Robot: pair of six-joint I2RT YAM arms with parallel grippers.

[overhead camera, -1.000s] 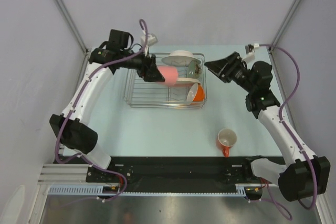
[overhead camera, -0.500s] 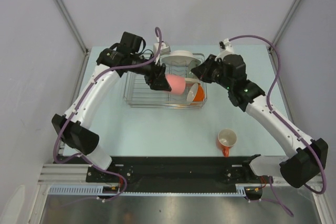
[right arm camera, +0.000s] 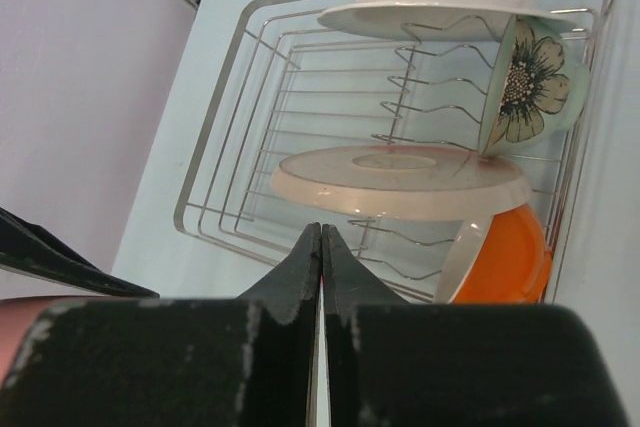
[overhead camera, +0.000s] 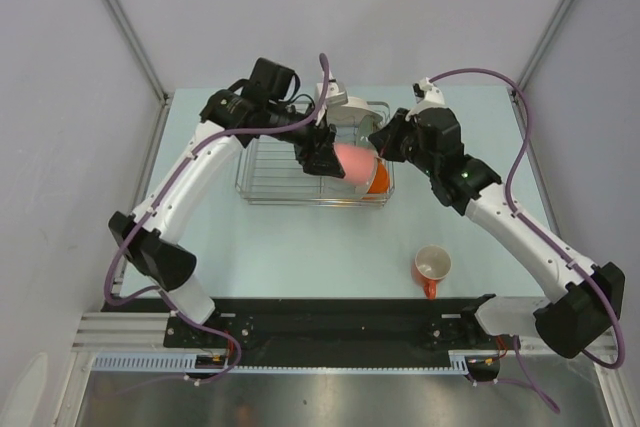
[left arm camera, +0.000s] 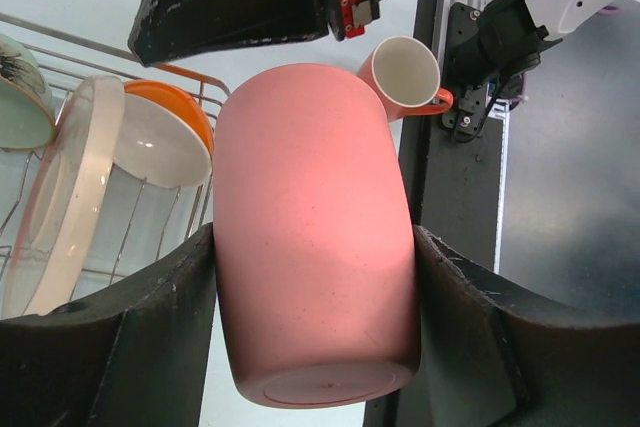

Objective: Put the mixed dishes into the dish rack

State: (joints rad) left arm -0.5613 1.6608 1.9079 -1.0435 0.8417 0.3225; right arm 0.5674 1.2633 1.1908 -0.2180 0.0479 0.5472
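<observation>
rack (overhead camera: 265,175) partly hidden behind pink cup (overhead camera: 355,160) in left jaws.

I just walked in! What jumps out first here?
The big pink cup, squeezed in the left pincer over the right end of the rack. Then the orange mug, standing alone on the table near the right arm.

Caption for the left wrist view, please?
Left gripper clamps the pink cup by the dish rack, orange mug beyond.
</observation>
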